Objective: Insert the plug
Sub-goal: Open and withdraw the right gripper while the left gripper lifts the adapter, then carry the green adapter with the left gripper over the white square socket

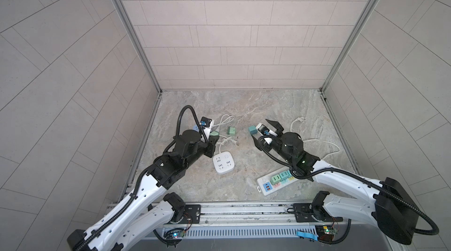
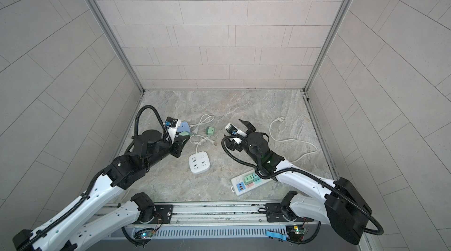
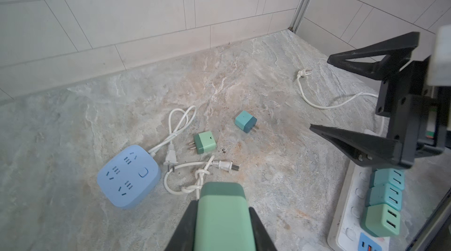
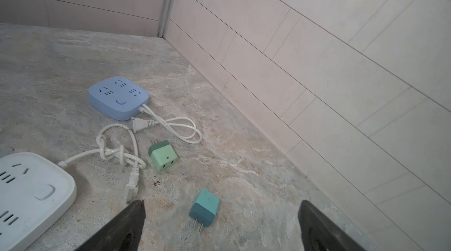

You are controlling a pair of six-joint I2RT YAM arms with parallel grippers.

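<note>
We see the left jaws clenched on a pale green plug point(image 3: 223, 213), its darker band pointing away from the wrist camera and its prongs hidden from us; it hangs above the tabletop point(image 3: 268, 115), near the blue socket block point(image 3: 129, 176). The right jaws stand released and wide, with a teal plug point(image 4: 204, 207) lying loose on the tabletop between their tips in the right wrist view, prongs toward the camera. A second green plug point(image 4: 163, 155) lies near the knotted white cord point(image 4: 103, 148). We judge these plugs to be light, rigid plastic cubes with smooth, likely slippery faces. The two thin flat prongs look like the part to spare, so we would grip two opposite flat sides of the body behind the dark band, leaving the prongs free and square to the slots. We can read no brand, label or writing on any plug or socket block, nor on the long white strip point(image 1: 264, 182)
</note>
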